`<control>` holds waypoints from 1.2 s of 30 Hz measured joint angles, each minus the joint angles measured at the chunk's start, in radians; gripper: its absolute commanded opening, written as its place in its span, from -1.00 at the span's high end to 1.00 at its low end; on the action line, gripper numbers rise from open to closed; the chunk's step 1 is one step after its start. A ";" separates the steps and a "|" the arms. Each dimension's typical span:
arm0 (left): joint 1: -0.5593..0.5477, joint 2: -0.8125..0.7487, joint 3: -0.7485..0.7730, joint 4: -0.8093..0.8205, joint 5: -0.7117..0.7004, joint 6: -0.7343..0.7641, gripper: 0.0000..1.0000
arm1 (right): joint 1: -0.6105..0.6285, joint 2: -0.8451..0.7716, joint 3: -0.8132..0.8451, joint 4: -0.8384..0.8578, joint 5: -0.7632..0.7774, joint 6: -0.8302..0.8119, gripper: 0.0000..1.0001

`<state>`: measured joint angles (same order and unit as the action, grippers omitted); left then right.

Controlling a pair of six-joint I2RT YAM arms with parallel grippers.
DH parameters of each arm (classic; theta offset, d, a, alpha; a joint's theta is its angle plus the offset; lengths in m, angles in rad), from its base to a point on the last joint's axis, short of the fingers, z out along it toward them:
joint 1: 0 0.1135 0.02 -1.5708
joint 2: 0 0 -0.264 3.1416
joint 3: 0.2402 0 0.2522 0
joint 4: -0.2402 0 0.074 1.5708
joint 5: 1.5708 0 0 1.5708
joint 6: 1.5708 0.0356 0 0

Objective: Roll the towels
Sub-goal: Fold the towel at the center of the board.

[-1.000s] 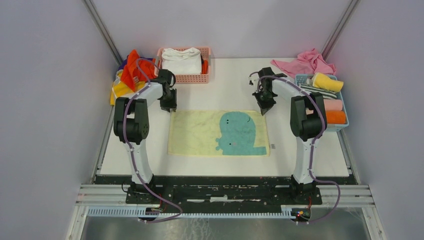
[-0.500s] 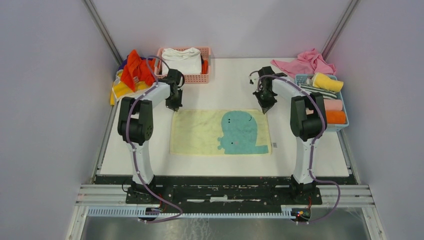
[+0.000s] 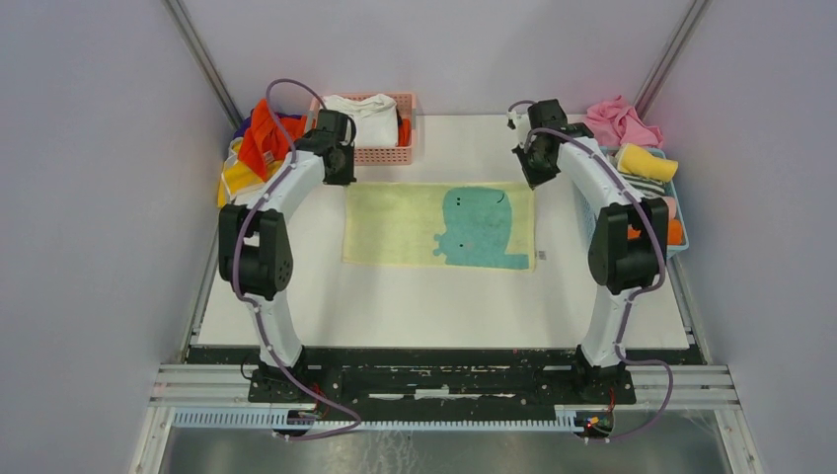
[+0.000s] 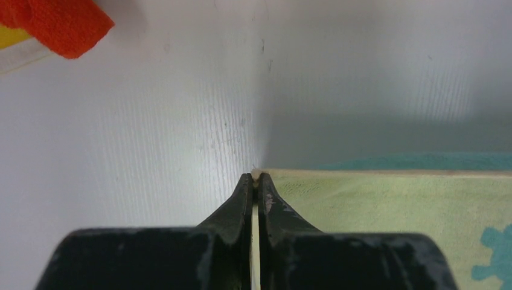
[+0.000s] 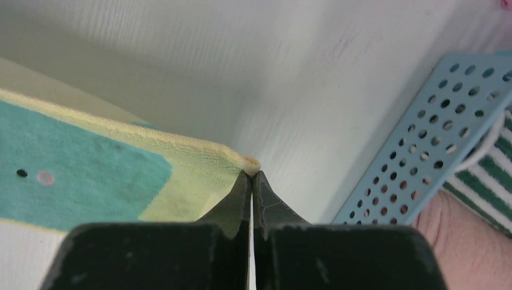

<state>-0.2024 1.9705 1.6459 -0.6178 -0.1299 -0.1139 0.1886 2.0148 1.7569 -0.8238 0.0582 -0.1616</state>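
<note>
A pale yellow towel [image 3: 415, 222] with a teal figure lies spread on the white table, its far edge lifted. My left gripper [image 3: 341, 178] is shut on its far left corner [image 4: 256, 174]. My right gripper [image 3: 534, 176] is shut on its far right corner [image 5: 251, 163]. An orange-red towel [image 3: 265, 133] lies in a heap at the far left with yellow and purple cloths; its tip shows in the left wrist view [image 4: 63, 24]. Rolled towels, yellow [image 3: 646, 161] and orange [image 3: 674, 231], lie in the blue basket [image 3: 592, 156].
A pink basket [image 3: 380, 155] with white cloth stands at the back centre. A pink cloth [image 3: 617, 120] lies at the back right. The blue basket's perforated wall [image 5: 422, 139] is close to my right gripper, with a striped cloth [image 5: 489, 175] inside.
Both grippers have moved away from the arm bases toward the back of the table, pulling the towel's far corners with them. The towel has slid farther back.
</note>
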 measured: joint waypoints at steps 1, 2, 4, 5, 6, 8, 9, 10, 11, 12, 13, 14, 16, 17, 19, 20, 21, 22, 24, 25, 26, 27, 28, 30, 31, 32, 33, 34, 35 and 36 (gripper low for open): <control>0.000 -0.026 -0.029 0.003 0.001 0.000 0.95 | 0.000 -0.030 -0.023 0.004 0.000 0.004 0.99; 0.000 -0.058 -0.060 0.007 0.002 0.000 0.95 | 0.000 -0.065 -0.052 0.007 0.000 0.010 0.99; 0.000 -0.122 -0.124 0.016 0.004 0.000 0.94 | 0.003 -0.134 -0.113 0.013 0.000 0.027 0.99; 0.000 -0.164 -0.169 0.029 0.007 -0.001 0.95 | 0.005 -0.174 -0.152 0.021 -0.001 0.042 0.99; 0.000 -0.193 -0.197 0.030 0.011 -0.001 0.94 | 0.006 -0.214 -0.189 0.023 -0.001 0.059 0.99; 0.000 -0.256 -0.263 0.043 0.026 -0.004 0.94 | 0.008 -0.294 -0.263 0.034 -0.001 0.097 0.99; 0.000 -0.282 -0.293 0.048 0.033 -0.007 0.95 | 0.009 -0.323 -0.291 0.043 -0.001 0.114 0.99; 0.000 -0.307 -0.324 0.052 0.039 -0.014 0.94 | 0.009 -0.359 -0.329 0.054 -0.002 0.134 0.99; 0.000 -0.328 -0.356 0.055 0.047 -0.021 0.94 | 0.010 -0.395 -0.371 0.064 -0.002 0.156 0.99; 0.000 -0.341 -0.379 0.057 0.055 -0.026 0.94 | 0.011 -0.417 -0.400 0.072 -0.002 0.172 0.99; 0.000 -0.356 -0.408 0.063 0.061 -0.032 0.94 | 0.011 -0.435 -0.430 0.082 -0.003 0.189 0.99; 0.000 -0.366 -0.436 0.069 0.065 -0.038 0.94 | 0.012 -0.450 -0.463 0.097 -0.005 0.205 0.99; 0.000 -0.379 -0.481 0.074 0.076 -0.044 0.95 | 0.013 -0.469 -0.557 0.119 -0.012 0.252 0.99; -0.001 -0.381 -0.502 0.074 0.081 -0.045 0.95 | 0.013 -0.469 -0.563 0.119 -0.012 0.256 0.99; -0.001 -0.380 -0.530 0.074 0.084 -0.045 0.95 | 0.013 -0.469 -0.628 0.143 -0.024 0.290 0.99; -0.001 -0.378 -0.537 0.072 0.085 -0.045 0.95 | 0.013 -0.469 -0.657 0.151 -0.031 0.304 0.99; -0.001 -0.376 -0.537 0.072 0.087 -0.045 0.95 | 0.013 -0.469 -0.684 0.157 -0.036 0.319 0.99; -0.001 -0.374 -0.536 0.075 0.087 -0.045 0.94 | 0.013 -0.469 -0.696 0.156 -0.040 0.328 0.99; -0.001 -0.359 -0.513 0.072 0.087 -0.045 0.94 | 0.013 -0.469 -0.698 0.163 -0.039 0.342 0.99; -0.001 -0.344 -0.489 0.071 0.087 -0.045 0.94 | 0.013 -0.467 -0.690 0.168 -0.035 0.344 0.99; -0.001 -0.325 -0.459 0.074 0.087 -0.045 0.94 | 0.013 -0.460 -0.676 0.174 -0.029 0.345 0.99; -0.001 -0.306 -0.425 0.075 0.086 -0.045 0.94 | 0.012 -0.451 -0.658 0.179 -0.022 0.344 0.99; -0.001 -0.282 -0.384 0.078 0.085 -0.045 0.95 | 0.012 -0.430 -0.623 0.184 -0.008 0.339 0.99; 0.000 -0.240 -0.310 0.090 0.080 -0.045 0.95 | 0.012 -0.385 -0.555 0.203 0.017 0.327 0.99; 0.000 -0.217 -0.270 0.103 0.079 -0.044 0.95 | 0.012 -0.357 -0.514 0.212 0.034 0.314 0.99; 0.000 -0.192 -0.229 0.116 0.077 -0.044 0.95 | 0.012 -0.325 -0.468 0.223 0.052 0.300 0.99; 0.000 -0.171 -0.196 0.128 0.074 -0.044 0.94 | 0.012 -0.298 -0.434 0.237 0.066 0.286 0.99; 0.000 -0.149 -0.165 0.141 0.069 -0.043 0.95 | 0.012 -0.276 -0.404 0.246 0.080 0.274 0.99; 0.000 -0.129 -0.139 0.151 0.065 -0.043 0.95 | 0.011 -0.258 -0.380 0.252 0.090 0.261 0.99; 0.000 -0.112 -0.121 0.158 0.060 -0.043 0.94 | 0.011 -0.241 -0.360 0.257 0.101 0.248 0.99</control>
<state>-0.2024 1.8584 1.5249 -0.4599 -0.0700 -0.1566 0.1997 1.7741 1.3972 -0.5663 0.1596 0.0864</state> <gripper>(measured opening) 0.053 0.012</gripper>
